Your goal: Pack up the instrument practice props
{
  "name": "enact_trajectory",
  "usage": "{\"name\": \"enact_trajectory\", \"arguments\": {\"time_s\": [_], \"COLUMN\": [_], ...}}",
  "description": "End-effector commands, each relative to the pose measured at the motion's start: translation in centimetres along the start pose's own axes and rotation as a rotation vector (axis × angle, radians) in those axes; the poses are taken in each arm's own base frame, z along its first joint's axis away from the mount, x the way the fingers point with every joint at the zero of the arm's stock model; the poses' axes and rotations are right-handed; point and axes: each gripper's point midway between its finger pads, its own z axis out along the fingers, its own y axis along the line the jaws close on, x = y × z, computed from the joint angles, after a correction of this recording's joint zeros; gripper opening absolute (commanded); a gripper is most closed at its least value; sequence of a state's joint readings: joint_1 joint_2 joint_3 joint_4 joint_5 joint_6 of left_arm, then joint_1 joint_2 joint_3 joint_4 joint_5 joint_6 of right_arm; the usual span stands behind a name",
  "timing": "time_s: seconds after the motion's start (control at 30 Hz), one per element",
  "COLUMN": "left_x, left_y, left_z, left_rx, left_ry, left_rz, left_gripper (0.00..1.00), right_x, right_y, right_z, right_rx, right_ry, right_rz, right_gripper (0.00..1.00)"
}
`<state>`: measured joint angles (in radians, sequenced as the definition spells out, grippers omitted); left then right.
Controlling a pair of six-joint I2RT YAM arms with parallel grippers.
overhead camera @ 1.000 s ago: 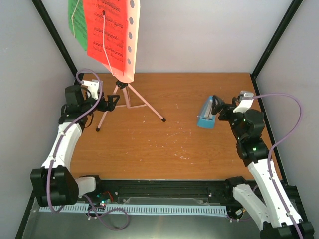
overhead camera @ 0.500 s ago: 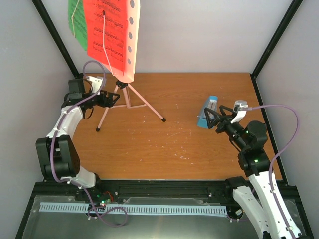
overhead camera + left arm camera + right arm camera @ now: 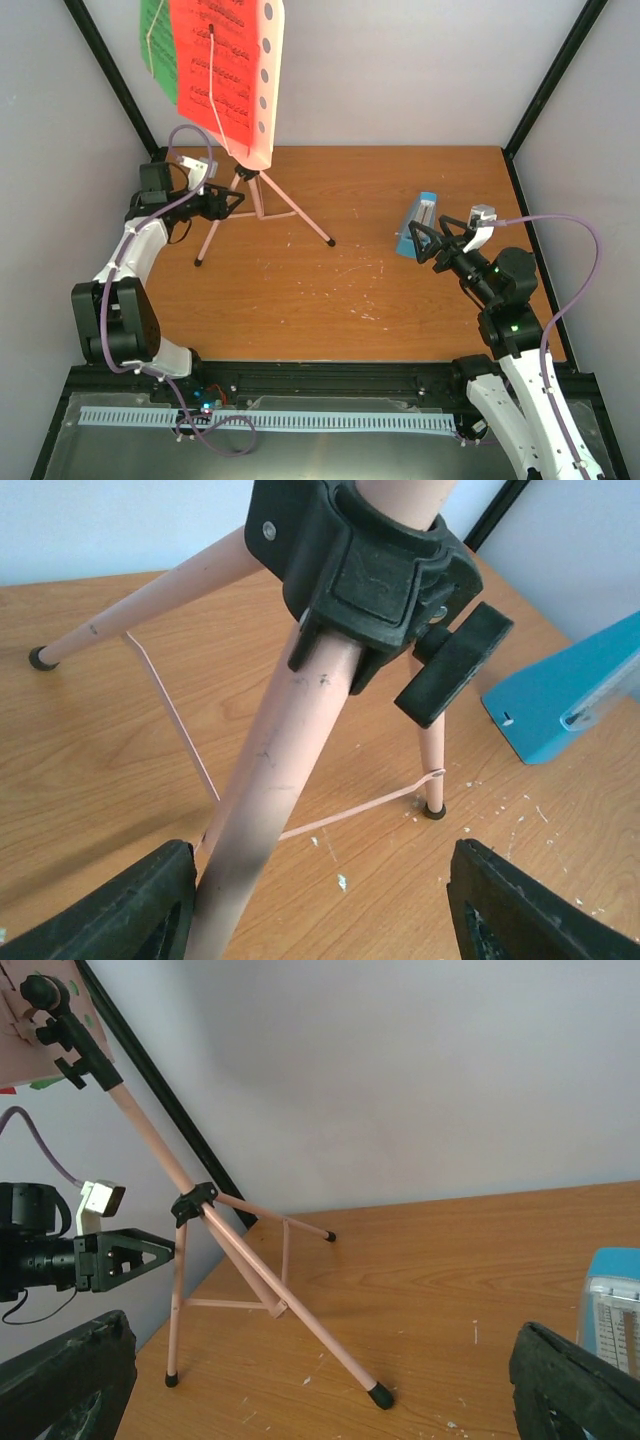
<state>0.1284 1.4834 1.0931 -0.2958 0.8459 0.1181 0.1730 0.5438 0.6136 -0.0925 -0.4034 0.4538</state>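
The left claw [image 3: 226, 200] is spread wide at the pink music stand [image 3: 266, 95]. Its wrist view shows one tripod leg [image 3: 275, 780] between the jaws, just under the black hub [image 3: 370, 570], not yet clamped. The stand is upright at the bench [image 3: 400, 300] back-left, with the red page [image 3: 210, 60] and green page [image 3: 152, 40] on its desk. The blue metronome [image 3: 417, 228] sits right of centre, with the right claw [image 3: 434, 240] wide open just beside it. Packing seems barely begun. Closing on the leg looks next, calling for a firm, steady pinch so the top-heavy stand doesn't tip.
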Motion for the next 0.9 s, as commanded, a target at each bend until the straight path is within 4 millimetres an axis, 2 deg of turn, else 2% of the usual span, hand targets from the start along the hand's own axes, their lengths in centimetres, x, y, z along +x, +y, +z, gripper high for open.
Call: {"name": "enact_trajectory", "arguments": {"time_s": [0.0, 0.1, 0.23, 0.37, 0.47, 0.63, 0.87], "left_x": [0.0, 0.8, 0.8, 1.1, 0.9, 0.9, 1.4], "left_y": [-4.1, -4.3, -3.6, -2.5, -2.5, -2.4, -3.6], "left_z": [0.3, 0.5, 0.6, 1.4, 2.0, 2.5, 2.5], "left_rx": [0.112, 0.112, 0.072, 0.057, 0.091, 0.120, 0.116], "left_ry": [0.006, 0.016, 0.017, 0.037, 0.034, 0.037, 0.039], "left_rz": [0.032, 0.011, 0.014, -0.010, -0.015, -0.033, -0.014], "left_gripper": [0.69, 0.66, 0.63, 0.57, 0.53, 0.38, 0.18], "right_x": [0.6, 0.9, 1.0, 1.1, 1.3, 1.4, 1.5], "right_y": [-0.3, -0.4, -0.5, -0.4, -0.5, -0.5, -0.6], "right_z": [-0.1, -0.2, -0.3, -0.2, -0.2, -0.4, -0.9], "right_rx": [0.007, 0.013, 0.014, 0.003, 0.001, 0.008, 0.028], "right_ry": [0.015, 0.020, 0.019, 0.016, 0.017, 0.019, 0.024], "right_rz": [0.012, 0.017, 0.024, 0.038, 0.044, 0.037, 0.025], "right_gripper": [1.00, 1.00, 1.00, 1.00, 1.00, 1.00, 1.00]}}
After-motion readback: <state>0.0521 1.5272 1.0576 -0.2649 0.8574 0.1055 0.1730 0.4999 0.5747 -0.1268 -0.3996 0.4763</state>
